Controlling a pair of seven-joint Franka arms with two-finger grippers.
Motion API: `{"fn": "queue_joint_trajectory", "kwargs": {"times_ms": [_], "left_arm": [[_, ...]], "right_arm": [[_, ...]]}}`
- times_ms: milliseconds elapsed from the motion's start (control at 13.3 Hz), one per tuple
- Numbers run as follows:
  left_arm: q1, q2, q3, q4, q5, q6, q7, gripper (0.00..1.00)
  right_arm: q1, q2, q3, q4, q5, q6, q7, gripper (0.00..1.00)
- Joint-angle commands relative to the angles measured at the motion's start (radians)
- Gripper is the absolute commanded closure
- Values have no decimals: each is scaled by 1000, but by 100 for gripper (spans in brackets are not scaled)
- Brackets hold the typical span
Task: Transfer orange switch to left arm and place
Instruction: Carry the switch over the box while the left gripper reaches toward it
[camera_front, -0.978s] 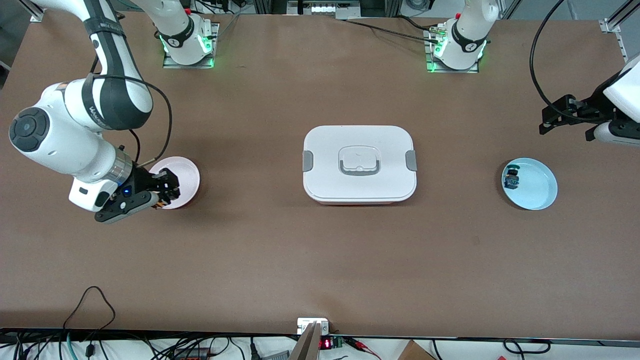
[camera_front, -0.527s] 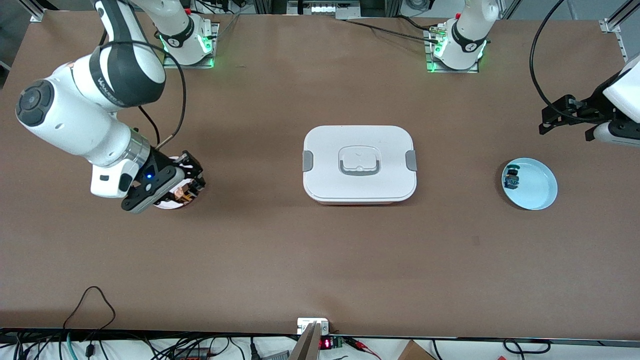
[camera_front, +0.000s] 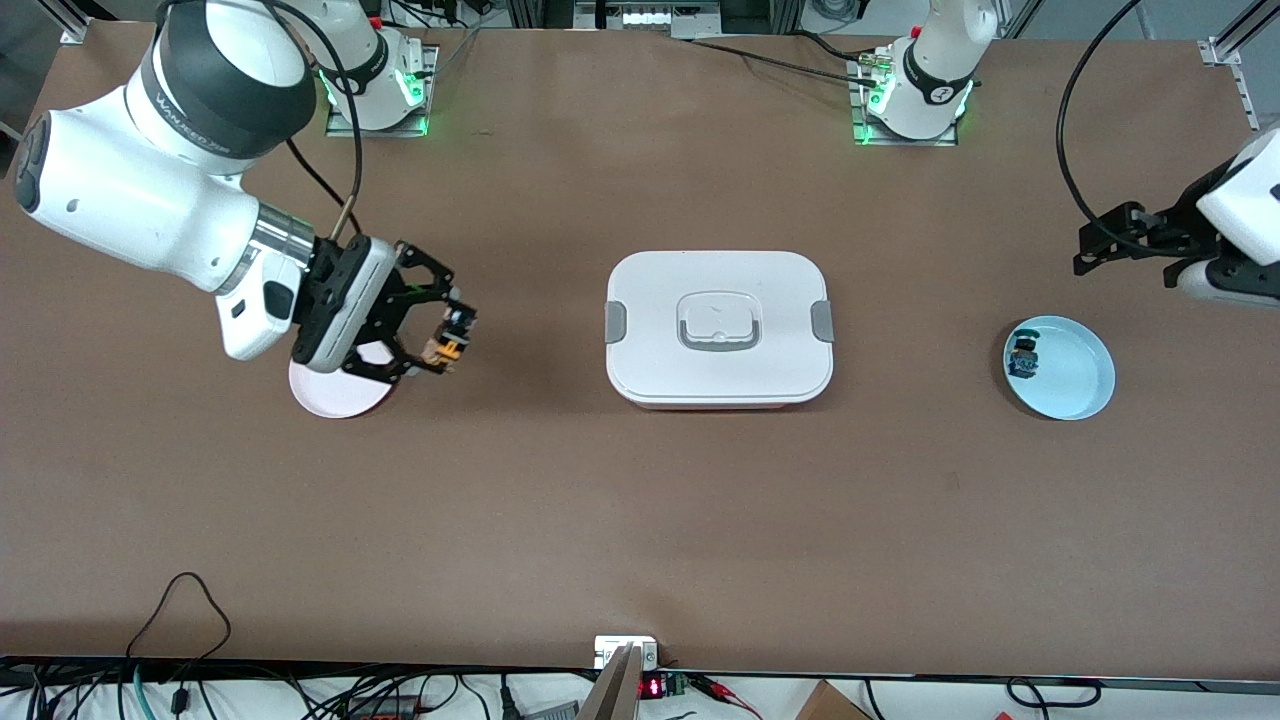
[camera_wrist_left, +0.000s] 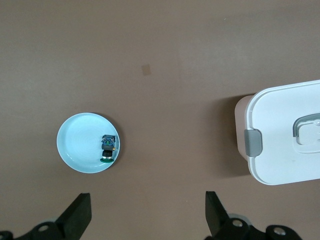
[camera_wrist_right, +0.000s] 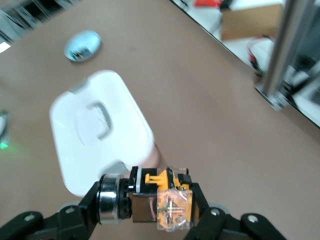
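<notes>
My right gripper (camera_front: 447, 342) is shut on the orange switch (camera_front: 450, 345) and holds it in the air beside the pink plate (camera_front: 335, 392), toward the white box (camera_front: 718, 327). In the right wrist view the orange switch (camera_wrist_right: 159, 201) sits crosswise between the fingers, with the box (camera_wrist_right: 100, 132) ahead. My left gripper (camera_front: 1110, 235) is open and empty, held above the table near the blue plate (camera_front: 1072, 370). In the left wrist view its fingertips (camera_wrist_left: 79, 215) frame bare table below the blue plate (camera_wrist_left: 77, 147).
A blue-and-black switch (camera_front: 1023, 357) lies in the blue plate, toward its rim on the box's side; it also shows in the left wrist view (camera_wrist_left: 108, 146). The box stands mid-table between the two plates. Cables run along the table's near edge.
My right gripper has risen off the pink plate with the orange switch and swung toward the box. My left gripper has barely moved.
</notes>
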Motion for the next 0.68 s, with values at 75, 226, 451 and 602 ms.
{"fn": "queue_joint_trajectory", "kwargs": {"times_ms": [75, 226, 451, 602], "left_arm": [[1, 160, 2, 33, 60, -71, 14, 0], [-3, 164, 2, 32, 65, -78, 16, 0], [6, 167, -3, 29, 45, -97, 19, 0], [12, 162, 3, 30, -92, -171, 19, 0]], "right_arm": [[68, 1, 8, 12, 119, 47, -93, 100], [109, 6, 8, 15, 251, 50, -180, 100], [160, 39, 7, 26, 444, 101, -433, 100], [183, 64, 7, 26, 573, 107, -537, 100]]}}
